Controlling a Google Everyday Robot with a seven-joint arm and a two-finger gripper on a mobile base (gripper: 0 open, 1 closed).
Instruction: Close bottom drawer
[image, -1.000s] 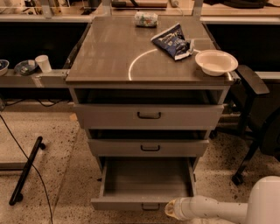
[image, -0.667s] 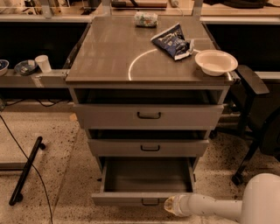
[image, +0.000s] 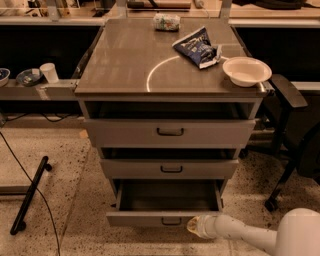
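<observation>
The bottom drawer (image: 150, 218) is a grey metal drawer with a small black loop handle (image: 171, 221). It stands pulled out from the cabinet, its inside empty. My gripper (image: 192, 225) is at the end of the white arm that comes in from the lower right. It rests against the drawer's front, just right of the handle. The two drawers above, the mid-sized one (image: 170, 169) and the widest one (image: 170, 132), stick out a little.
On the cabinet top (image: 125, 60) lie a blue snack bag (image: 198, 47), a white bowl (image: 247, 71) at the right edge and a can (image: 166, 21) at the back. A black chair (image: 295, 135) stands to the right. A black bar (image: 30, 194) and cable lie on the floor at left.
The drawer's front has moved back toward the cabinet, so less of its inside shows. My gripper has moved with it, staying at the front by the handle.
</observation>
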